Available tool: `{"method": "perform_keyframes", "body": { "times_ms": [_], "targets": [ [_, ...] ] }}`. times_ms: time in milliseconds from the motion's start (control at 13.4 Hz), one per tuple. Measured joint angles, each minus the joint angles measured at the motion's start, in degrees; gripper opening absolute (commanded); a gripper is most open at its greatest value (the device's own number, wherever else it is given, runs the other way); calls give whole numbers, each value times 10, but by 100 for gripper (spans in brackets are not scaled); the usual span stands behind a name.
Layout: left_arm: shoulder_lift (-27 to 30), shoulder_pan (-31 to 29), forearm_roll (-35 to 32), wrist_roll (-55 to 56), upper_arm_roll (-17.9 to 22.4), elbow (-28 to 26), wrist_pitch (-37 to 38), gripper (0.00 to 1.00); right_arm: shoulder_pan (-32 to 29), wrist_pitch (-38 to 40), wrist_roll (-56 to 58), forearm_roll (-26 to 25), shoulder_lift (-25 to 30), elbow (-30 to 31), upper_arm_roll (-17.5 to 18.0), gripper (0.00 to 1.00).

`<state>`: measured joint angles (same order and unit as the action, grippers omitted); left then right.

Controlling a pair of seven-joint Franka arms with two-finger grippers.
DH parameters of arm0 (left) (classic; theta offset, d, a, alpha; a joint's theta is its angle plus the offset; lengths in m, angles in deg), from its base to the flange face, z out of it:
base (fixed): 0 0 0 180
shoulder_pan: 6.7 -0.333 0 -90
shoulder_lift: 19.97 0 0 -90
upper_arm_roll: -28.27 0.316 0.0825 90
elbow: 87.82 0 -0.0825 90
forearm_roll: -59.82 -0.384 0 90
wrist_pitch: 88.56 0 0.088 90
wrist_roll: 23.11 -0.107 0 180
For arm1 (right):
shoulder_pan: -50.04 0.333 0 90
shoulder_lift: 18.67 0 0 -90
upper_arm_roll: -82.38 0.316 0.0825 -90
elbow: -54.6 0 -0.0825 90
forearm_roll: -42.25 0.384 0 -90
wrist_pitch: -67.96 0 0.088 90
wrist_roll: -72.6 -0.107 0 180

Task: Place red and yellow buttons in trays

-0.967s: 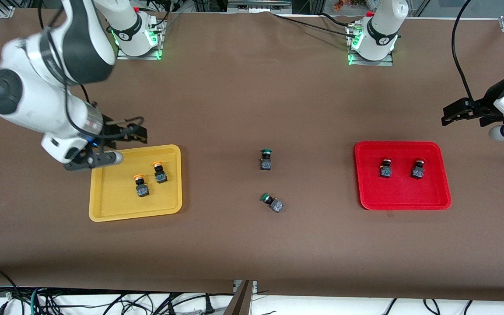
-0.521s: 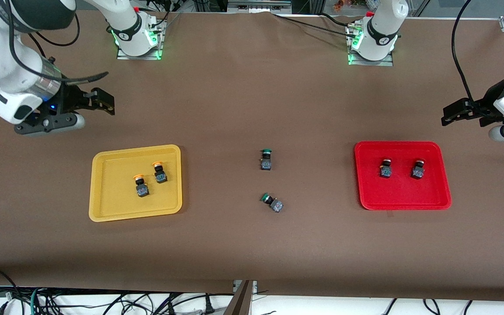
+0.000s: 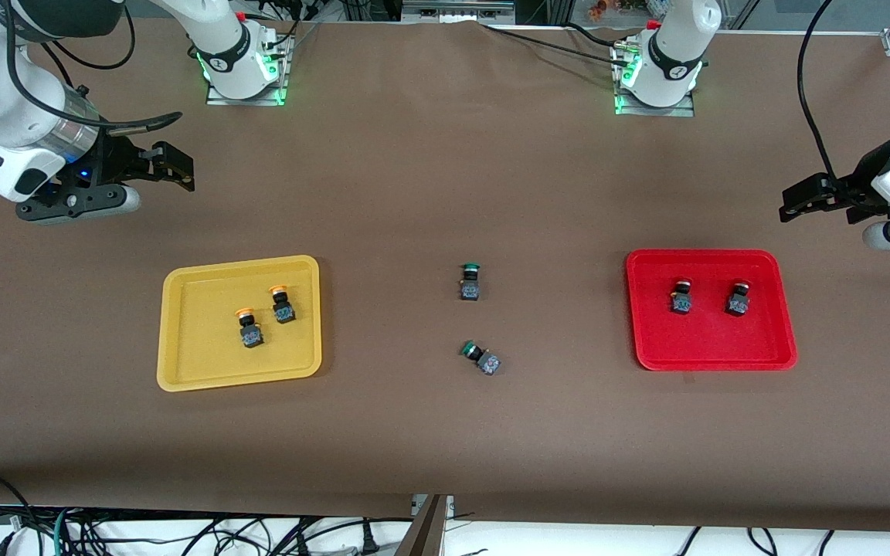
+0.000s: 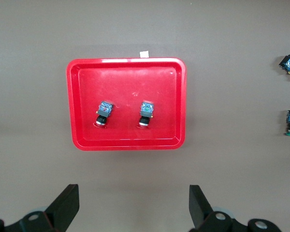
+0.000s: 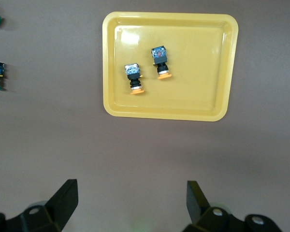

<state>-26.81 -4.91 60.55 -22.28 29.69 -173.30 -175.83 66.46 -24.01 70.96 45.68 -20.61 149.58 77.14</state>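
We're looking at a brown tabletop [image 3: 429, 154] with both trays loaded. The yellow tray [image 3: 182, 371] sits toward the right arm's end of the tabletop, and inside it lie two yellow buttons: one [image 3: 248, 328] closer to the front camera, the other [image 3: 282, 303] just beside it at about 1 o'clock, close but not touching. In the right wrist view we get the same pair, [image 5: 133, 78] and [image 5: 160, 61], lying on their sides, each with its orange cap pointing the same way.

The red tray [image 3: 781, 340] sits toward the left arm's end. Two red buttons lie in it side by side, [image 3: 681, 296] and [image 3: 737, 298], apart from each other. The left wrist view shows them clearly, [image 4: 103, 113] and [image 4: 145, 113], dark bodies with the caps blending into the tray floor.

Between the trays, on the bare tabletop, we count two green buttons. One [image 3: 470, 281] lies at mid-table with its cap at 12 o'clock, and the other [image 3: 480, 358] lies nearer the front camera, tilted with its cap at about 10 o'clock.

The right end effector [image 3: 171, 166] hangs over bare tabletop, off the yellow tray at roughly 11 o'clock, fingers spread wide with nothing between them. The left end effector [image 3: 804, 197] hangs over bare tabletop off the red tray at about 2 o'clock, also spread and holding nothing.
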Motion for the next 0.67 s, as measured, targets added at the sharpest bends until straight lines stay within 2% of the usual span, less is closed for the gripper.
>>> {"method": "perform_keyframes", "body": {
  "times_ms": [670],
  "targets": [
    [0, 0, 0, 0, 0, 0, 0, 100, 0, -6, 0, 0, -6, -19, 3, 99]
  ]
}}
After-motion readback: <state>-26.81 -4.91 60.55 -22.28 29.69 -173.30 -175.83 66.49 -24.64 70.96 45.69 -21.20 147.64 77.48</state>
